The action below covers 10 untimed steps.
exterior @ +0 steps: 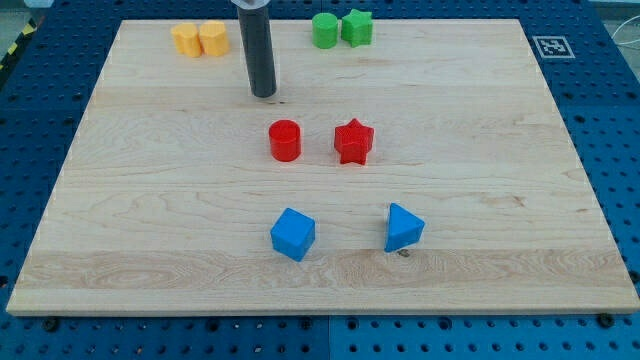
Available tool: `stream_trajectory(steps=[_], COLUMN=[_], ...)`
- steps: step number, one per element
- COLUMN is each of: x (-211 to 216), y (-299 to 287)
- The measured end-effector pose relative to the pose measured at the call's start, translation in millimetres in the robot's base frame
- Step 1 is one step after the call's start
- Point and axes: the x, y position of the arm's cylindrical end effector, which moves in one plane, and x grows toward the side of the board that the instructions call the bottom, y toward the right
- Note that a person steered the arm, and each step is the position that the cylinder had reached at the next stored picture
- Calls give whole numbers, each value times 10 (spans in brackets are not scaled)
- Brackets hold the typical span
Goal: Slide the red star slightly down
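My tip (264, 95): the lower end of a straight dark rod that comes in from the view's top edge; it rests on the worktop in the upper middle part of the board, touching no block.
Hand: the arm carries only this rod, so nothing opens or closes and nothing is held.
Red star (353, 141): the task's block, lying toward the view's right and below my tip, well apart from it, roughly at the board's centre.
Red cylinder (285, 140): standing upright, just below my tip and slightly toward the view's right; it is the block nearest the tip, with a clear gap of bare wood between them. It sits near the red star, on the star's left in the view, not touching it.
Yellow blocks (199, 39): two of them side by side, touching, up and toward the view's left of my tip, near the board's top edge; their exact shapes are hard to make out.
Green blocks (341, 28): a rounded one and a star-like one, side by side, up and toward the view's right of my tip.
Blue cube (293, 234): far below my tip, tilted corner-on.
Blue wedge-shaped block (403, 228): below and toward the view's right of my tip, well apart from the cube.
Worktop (500, 150): a pale wooden board.
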Motion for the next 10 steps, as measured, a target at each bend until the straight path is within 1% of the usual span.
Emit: stream_trajectory(steps=[10], x=[2], y=[94])
